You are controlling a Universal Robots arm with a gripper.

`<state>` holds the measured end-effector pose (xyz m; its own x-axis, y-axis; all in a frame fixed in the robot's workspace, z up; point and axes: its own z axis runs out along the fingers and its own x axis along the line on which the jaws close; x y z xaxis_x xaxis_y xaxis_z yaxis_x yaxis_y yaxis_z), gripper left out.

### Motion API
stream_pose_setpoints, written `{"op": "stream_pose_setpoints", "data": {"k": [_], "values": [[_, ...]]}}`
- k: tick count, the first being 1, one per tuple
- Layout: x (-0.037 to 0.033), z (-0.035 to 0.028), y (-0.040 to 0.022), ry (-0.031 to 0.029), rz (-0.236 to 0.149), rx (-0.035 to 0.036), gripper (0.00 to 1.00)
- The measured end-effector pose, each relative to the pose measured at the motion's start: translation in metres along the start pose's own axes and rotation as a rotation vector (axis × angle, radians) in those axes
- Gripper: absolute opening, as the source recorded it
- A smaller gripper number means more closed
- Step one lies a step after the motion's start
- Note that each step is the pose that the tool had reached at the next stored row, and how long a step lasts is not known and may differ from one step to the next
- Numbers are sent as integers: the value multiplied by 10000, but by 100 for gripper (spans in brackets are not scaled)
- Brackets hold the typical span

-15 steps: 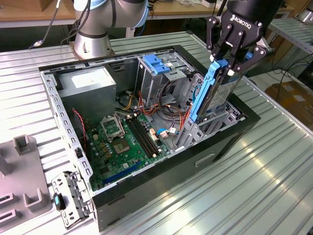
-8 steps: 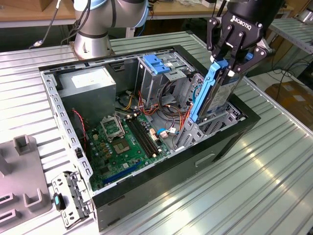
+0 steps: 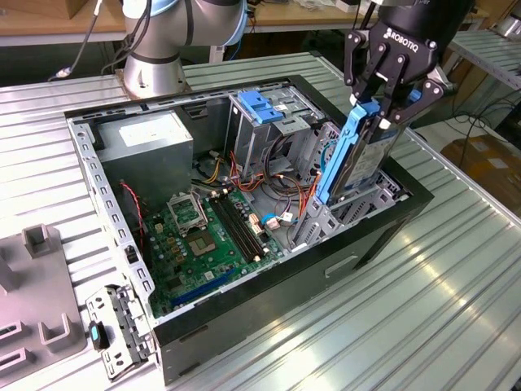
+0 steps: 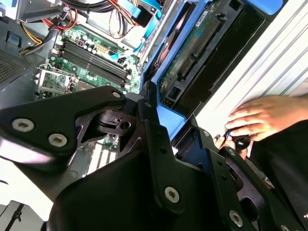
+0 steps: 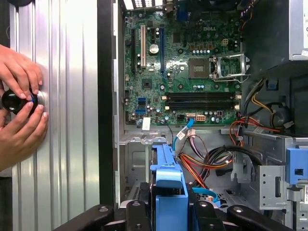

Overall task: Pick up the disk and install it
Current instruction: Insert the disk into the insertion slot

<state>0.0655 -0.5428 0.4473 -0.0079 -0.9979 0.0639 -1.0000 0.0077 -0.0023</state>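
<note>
Disk (image 3: 368, 159) is clamped on edge by the gripper (image 3: 387, 104) over the drive bay (image 3: 352, 208); blue rails (image 3: 343, 155) are best kept square to it during seating

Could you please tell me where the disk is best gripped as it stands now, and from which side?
Grip the disk at its upper end, coming from above: it stands nearly on end with its lower end down inside the computer case, so the top looks the freest part. The gripper has its jaws shut there.
</note>
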Motion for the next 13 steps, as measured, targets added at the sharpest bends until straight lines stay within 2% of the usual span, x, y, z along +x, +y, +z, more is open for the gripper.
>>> {"op": "stream_pose_setpoints", "data": {"k": [7,13], "values": [[2,48,-4,1,0,-1,37],[12,128,-6,1,0,-1,37]]}}
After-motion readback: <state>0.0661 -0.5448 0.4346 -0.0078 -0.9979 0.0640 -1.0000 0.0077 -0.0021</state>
